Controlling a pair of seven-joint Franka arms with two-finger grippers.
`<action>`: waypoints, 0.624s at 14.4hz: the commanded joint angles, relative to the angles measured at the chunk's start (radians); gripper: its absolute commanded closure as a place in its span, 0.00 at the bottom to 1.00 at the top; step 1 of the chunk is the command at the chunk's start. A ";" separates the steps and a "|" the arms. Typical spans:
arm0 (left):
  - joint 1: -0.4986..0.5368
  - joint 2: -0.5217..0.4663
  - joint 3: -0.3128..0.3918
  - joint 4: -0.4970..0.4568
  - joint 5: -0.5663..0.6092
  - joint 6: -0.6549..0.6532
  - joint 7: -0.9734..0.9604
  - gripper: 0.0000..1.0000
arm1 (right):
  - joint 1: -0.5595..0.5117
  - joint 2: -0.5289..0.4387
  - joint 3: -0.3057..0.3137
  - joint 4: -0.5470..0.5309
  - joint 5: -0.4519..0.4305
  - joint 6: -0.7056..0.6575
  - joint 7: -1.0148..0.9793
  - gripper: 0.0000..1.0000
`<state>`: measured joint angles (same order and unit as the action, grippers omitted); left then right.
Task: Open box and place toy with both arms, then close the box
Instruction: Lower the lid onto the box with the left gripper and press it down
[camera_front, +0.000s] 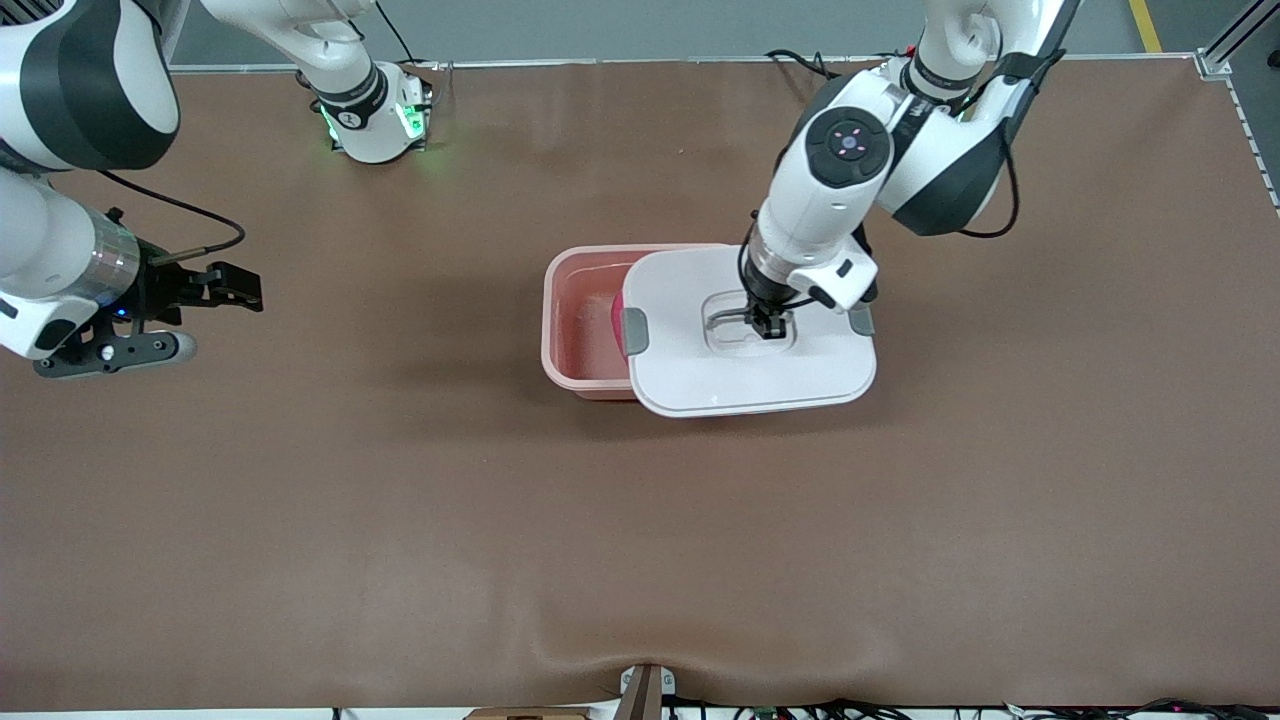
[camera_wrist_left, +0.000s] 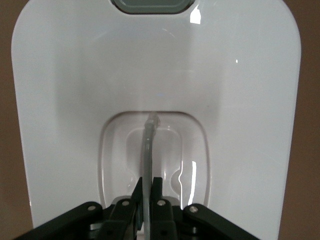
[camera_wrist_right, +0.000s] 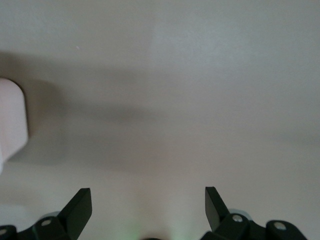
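Two arms in view | left gripper (camera_front: 767, 325) clamped on the lid's clear handle (camera_wrist_left: 148, 150) | lid (camera_front: 750, 370) held in the air over the box (camera_front: 580, 320), shifted toward the left arm's end, part uncovered | toy (camera_front: 617, 325) a pink sliver at the lid's edge | right gripper (camera_front: 235, 285) fingers apart, waiting well apart from the box.

Lid (camera_front: 750, 375) glossy white plastic; box (camera_front: 580, 320) translucent pink plastic; table (camera_front: 400, 500) matt brown.
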<state>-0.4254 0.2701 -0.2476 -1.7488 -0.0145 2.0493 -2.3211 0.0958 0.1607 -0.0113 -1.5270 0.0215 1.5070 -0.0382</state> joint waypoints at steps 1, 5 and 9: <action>-0.050 0.047 0.002 0.051 0.057 0.006 -0.093 1.00 | -0.030 -0.024 0.008 -0.018 0.043 0.015 0.035 0.00; -0.098 0.087 0.002 0.077 0.076 0.040 -0.185 1.00 | -0.060 -0.044 0.007 -0.012 0.043 -0.001 0.035 0.00; -0.133 0.120 0.002 0.107 0.076 0.041 -0.219 1.00 | -0.099 -0.052 0.007 -0.018 0.031 -0.011 0.034 0.00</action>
<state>-0.5464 0.3659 -0.2478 -1.6835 0.0385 2.0906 -2.5158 0.0388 0.1296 -0.0181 -1.5261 0.0384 1.4999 -0.0139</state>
